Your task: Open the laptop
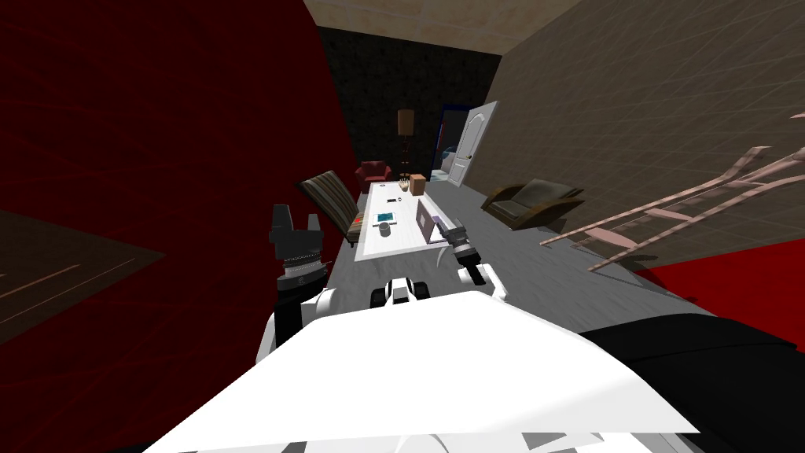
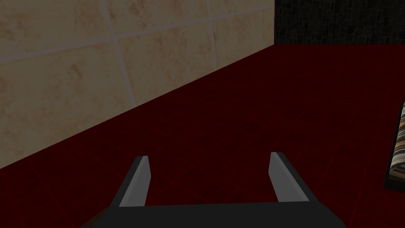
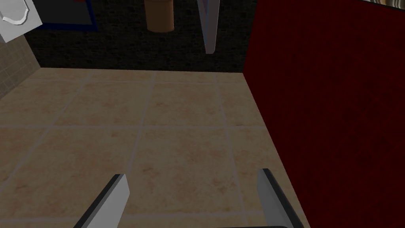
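— Dark red walls close the room on one side and a grey tiled wall on the other. What stands between them?
— A long white surface [image 1: 393,245] runs away from the robot. A striped chair [image 1: 334,206] is drawn up at its left side, and an olive armchair [image 1: 533,201] sits well apart on the right.
— And the laptop?
— The laptop [image 1: 428,220] sits at the near right edge of the surface. Its lid seems to stand at a slant rather than lie flat, but it is too small to be sure.
— Which arm is at it?
— The right claw [image 1: 450,230] is just beside it, on the robot's side. I cannot tell whether they touch. I judge it is there because that edge suits that arm's reach. Its fingers [image 3: 116,198] stand wide apart and hold nothing.
— The other arm?
— The left claw [image 1: 296,216] is raised beside the striped chair, off the surface, likely held out of the way. It is also spread and empty.
— Anything nearby to knock?
— A teal book [image 1: 385,217] and a brown box [image 1: 417,185] lie farther along, apart from the laptop.
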Controlling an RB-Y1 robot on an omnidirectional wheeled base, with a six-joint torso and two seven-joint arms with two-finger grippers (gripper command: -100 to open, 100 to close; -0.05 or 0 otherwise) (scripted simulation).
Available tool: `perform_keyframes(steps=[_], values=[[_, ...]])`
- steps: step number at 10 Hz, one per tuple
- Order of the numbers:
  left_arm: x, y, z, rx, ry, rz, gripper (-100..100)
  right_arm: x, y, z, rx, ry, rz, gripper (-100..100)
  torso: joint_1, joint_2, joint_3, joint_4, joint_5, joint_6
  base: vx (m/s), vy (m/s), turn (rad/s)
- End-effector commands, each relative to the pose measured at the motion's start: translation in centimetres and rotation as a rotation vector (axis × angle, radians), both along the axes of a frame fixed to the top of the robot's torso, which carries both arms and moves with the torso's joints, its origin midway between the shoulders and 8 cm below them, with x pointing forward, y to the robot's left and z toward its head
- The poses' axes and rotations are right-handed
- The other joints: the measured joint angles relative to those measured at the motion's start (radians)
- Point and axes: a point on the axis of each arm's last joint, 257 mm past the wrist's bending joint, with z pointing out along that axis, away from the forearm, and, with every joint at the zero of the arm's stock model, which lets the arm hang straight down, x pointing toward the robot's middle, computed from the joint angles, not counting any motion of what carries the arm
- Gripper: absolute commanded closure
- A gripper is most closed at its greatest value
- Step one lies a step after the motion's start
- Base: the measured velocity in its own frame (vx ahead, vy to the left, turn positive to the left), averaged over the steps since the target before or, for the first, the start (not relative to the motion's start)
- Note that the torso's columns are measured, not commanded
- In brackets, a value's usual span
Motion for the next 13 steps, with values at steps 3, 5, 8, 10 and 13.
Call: perform_keyframes(steps=[3, 5, 8, 10, 13], values=[[0.0, 0.0, 0.0, 0.000, 0.000, 0.000, 0, 0.9, -1.5, -3.2, -0.255, 0.063, -0.071, -100, 0.000, -0.001, 0.000, 0.000, 0.000, 0.000, 0.037, 0.071, -0.027], [0.0, 0.0, 0.0, 0.000, 0.000, 0.000, 0, 1.2, -1.9, -4.2, -0.325, 0.080, -0.088, -100, 0.000, -0.001, 0.000, 0.000, 0.000, 0.000, 0.033, 0.055, -0.024], [0.0, 0.0, 0.0, 0.000, 0.000, 0.000, 0, 1.7, -3.3, -6.6, -0.522, 0.128, -0.129, -100, 0.001, -0.001, -0.001, 0.000, 0.001, 0.000, 0.033, 0.063, -0.032], [0.0, 0.0, 0.0, 0.000, 0.000, 0.000, 0, 1.8, -3.8, -7.3, -0.588, 0.141, -0.141, -100, 0.002, -0.001, -0.001, 0.000, 0.001, 0.000, 0.035, 0.072, -0.021], [0.0, 0.0, 0.0, 0.000, 0.000, 0.000, 0, 2.1, -5.1, -9.0, -0.753, 0.173, -0.166, -100, 0.000, -0.001, 0.000, 0.000, 0.000, 0.000, 0.031, 0.051, -0.025]])
